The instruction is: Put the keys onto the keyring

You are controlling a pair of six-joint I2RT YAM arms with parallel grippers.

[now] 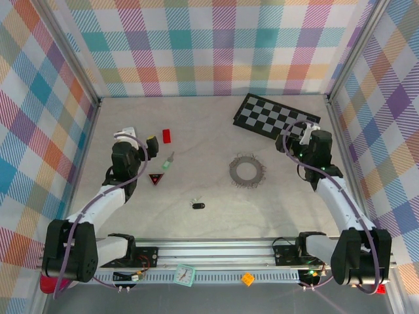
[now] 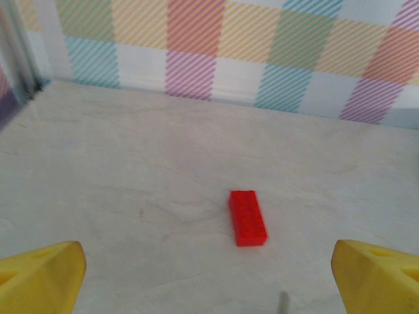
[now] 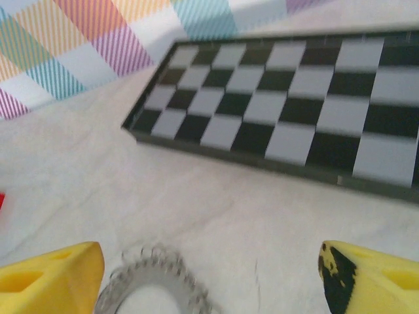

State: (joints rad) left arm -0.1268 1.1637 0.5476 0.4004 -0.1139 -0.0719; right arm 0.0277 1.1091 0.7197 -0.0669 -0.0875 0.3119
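Keys come to two by my count, both loose on the table [image 1: 262,216] and neither on the chain. Nearest the near edge lies the black key [image 1: 198,206], roughly midway between my two arms, with bare tabletop all round it. Further out, the green key [image 1: 168,161] lies tilted just beside the left gripper [image 2: 209,288], whose yellow fingers [image 2: 42,275] stand spread wide with nothing between them. A small dark triangle [image 1: 156,178] with a red middle sits just nearer than that gripper; I cannot tell whether it belongs to the arm.

At about the same depth, right of centre, the one keyring [image 1: 247,170] lies flat. It is a jagged silver loop, well apart from both keys, with open table between. In the right wrist view its far rim shows between the fingertips of the right gripper [image 3: 209,281], closer to the left one. Those jaws are spread wide too, holding nothing.

Beyond the green key lies one red brick [image 1: 166,135], straight ahead in the left wrist view. Farthest out, one chequered board [image 1: 272,116] lies angled near the back wall [image 1: 216,52], its right end partly covered by the right arm [image 1: 317,154].
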